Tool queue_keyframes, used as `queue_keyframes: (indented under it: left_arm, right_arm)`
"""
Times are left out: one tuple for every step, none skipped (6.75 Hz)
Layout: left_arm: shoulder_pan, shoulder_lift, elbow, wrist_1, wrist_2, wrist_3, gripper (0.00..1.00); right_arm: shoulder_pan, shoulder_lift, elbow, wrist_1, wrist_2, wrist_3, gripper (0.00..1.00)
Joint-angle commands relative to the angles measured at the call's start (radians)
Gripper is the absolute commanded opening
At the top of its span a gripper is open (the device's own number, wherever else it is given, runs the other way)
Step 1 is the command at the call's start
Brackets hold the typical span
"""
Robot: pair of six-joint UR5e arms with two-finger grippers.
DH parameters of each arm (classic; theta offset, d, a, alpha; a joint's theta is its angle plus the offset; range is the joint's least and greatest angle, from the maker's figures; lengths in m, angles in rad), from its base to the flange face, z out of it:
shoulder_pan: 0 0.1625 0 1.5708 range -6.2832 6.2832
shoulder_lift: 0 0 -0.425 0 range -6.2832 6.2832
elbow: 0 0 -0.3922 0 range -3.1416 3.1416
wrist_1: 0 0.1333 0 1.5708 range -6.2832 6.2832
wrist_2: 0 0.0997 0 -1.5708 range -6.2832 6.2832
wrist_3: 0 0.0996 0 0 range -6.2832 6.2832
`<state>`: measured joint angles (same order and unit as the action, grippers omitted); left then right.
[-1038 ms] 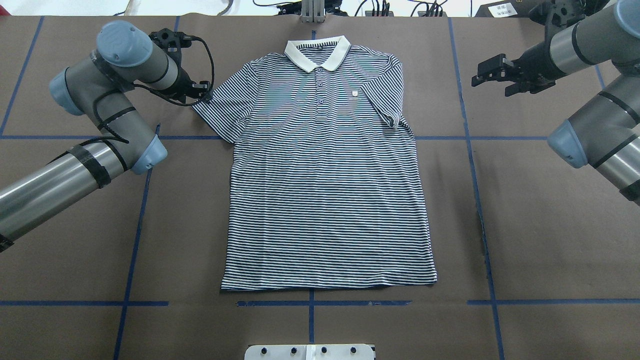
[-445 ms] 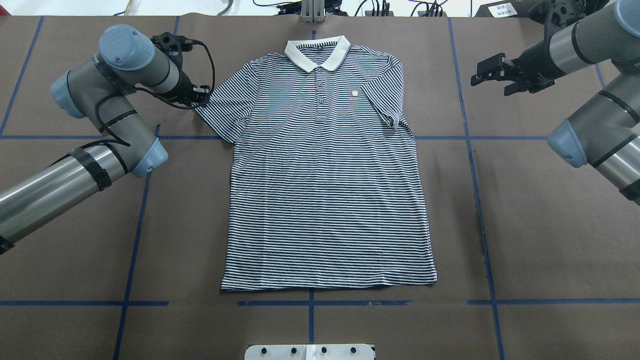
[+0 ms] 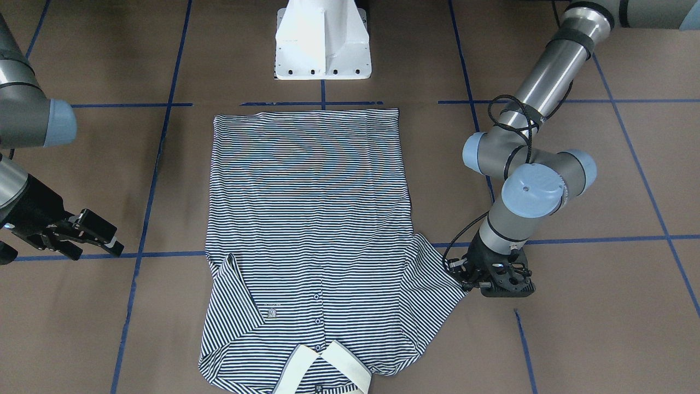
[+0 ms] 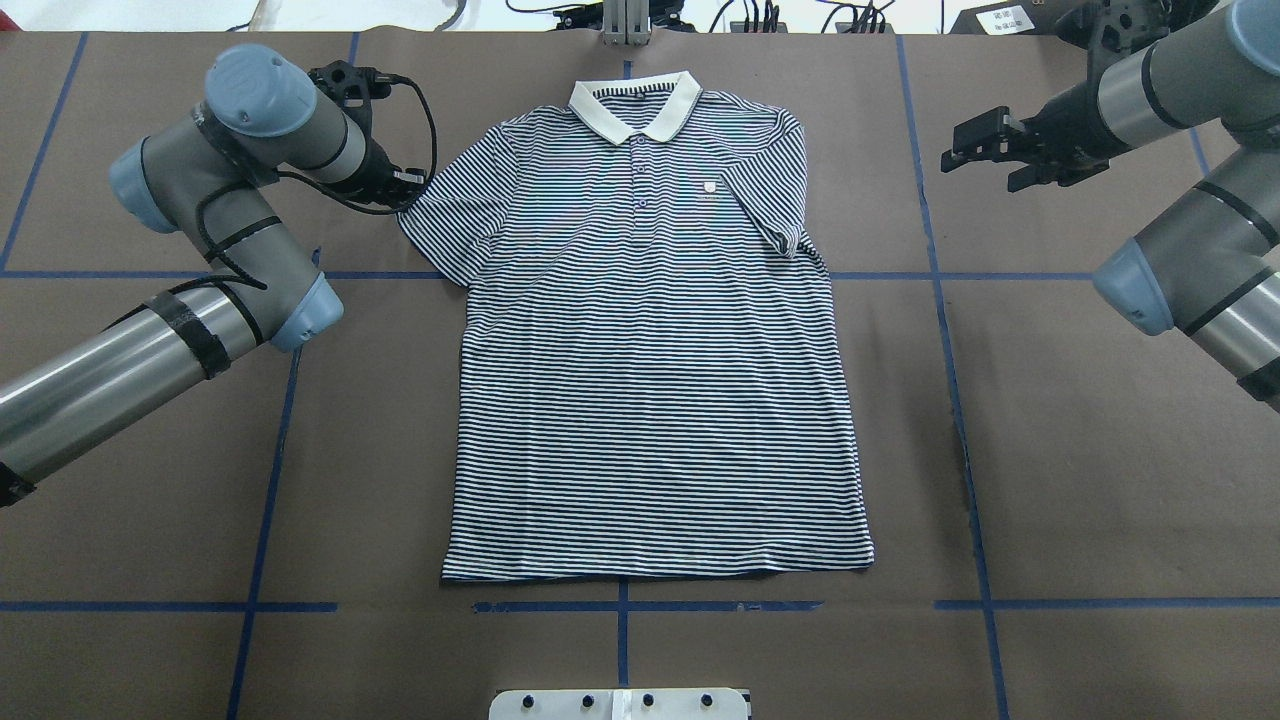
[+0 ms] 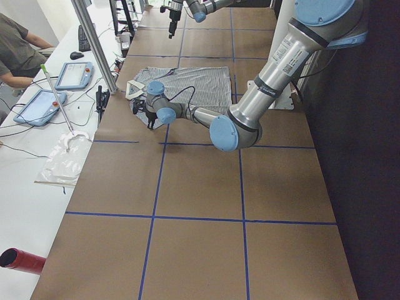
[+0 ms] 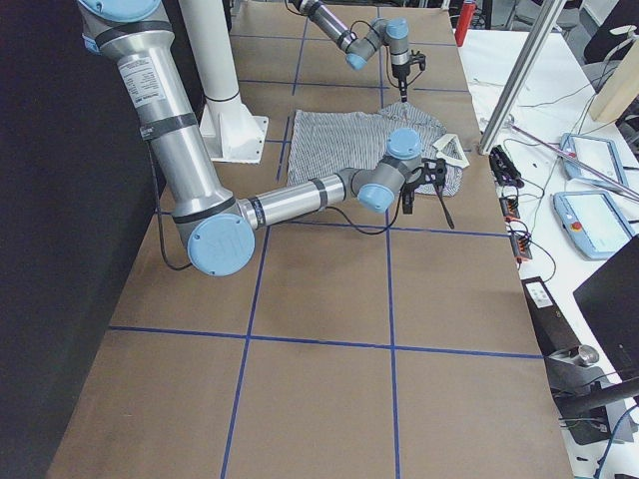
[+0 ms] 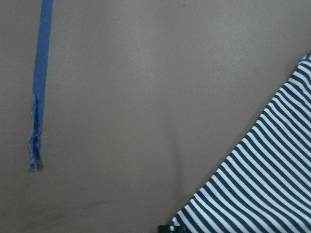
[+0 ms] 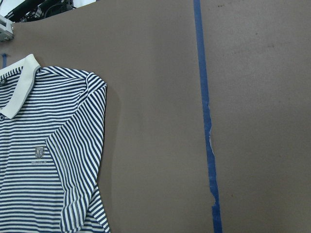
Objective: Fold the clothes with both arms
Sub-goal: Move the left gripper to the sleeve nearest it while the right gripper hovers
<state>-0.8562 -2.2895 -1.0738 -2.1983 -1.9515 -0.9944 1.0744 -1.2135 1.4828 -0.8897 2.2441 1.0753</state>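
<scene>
Grey arms (image 4: pixel 90 385), light-blue caps (image 4: pixel 255 76), black cables (image 4: pixel 432 118)

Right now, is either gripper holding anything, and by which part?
The left gripper appears to pinch the polo shirt by its sleeve corner; the right gripper is open and empty.

Robotics lab: brown paper-covered counter (image 4: pixel 1100 480) gridded with blue tape lines (image 4: pixel 150 606), grey tablet-shaped teach pendants (image 5: pixel 74 75) on white side counter (image 5: pixel 25 156).
</scene>
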Motion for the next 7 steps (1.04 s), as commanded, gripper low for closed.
queue_keyframes:
  left_arm:
    - [0.0, -0.08, -0.049, 0.093, -0.007, -0.027, 0.0]
    - [0.006, -0.123, -0.051, 0.103, -0.003, -0.105, 0.0]
    - [0.04, -0.149, -0.041, 0.104, 0.003, -0.14, 0.0]
    - [0.052, -0.183, 0.0, 0.103, 0.006, -0.17, 0.0]
    - [0.062, -0.223, 0.052, 0.095, 0.052, -0.176, 0.0]
    - [0.069, -0.232, 0.072, 0.088, 0.075, -0.177, 0.0]
    - [0.069, -0.248, 0.098, 0.063, 0.075, -0.179, 0.0]
  right_arm:
    - [-0.001, 0.002, 0.001, 0.0, 0.0, 0.0, 1.0]
    - [-0.001, 0.011, -0.001, -0.003, -0.001, 0.0, 1.0]
    - [-0.002, 0.02, -0.002, -0.011, -0.001, 0.0, 1.0]
    - [-0.002, 0.02, -0.007, -0.011, -0.003, 0.0, 1.0]
    - [-0.002, 0.02, -0.009, -0.009, -0.003, 0.0, 1.0]
    - [-0.002, 0.02, -0.009, -0.011, -0.003, 0.0, 1.0]
    - [-0.002, 0.02, -0.01, -0.011, -0.003, 0.0, 1.0]
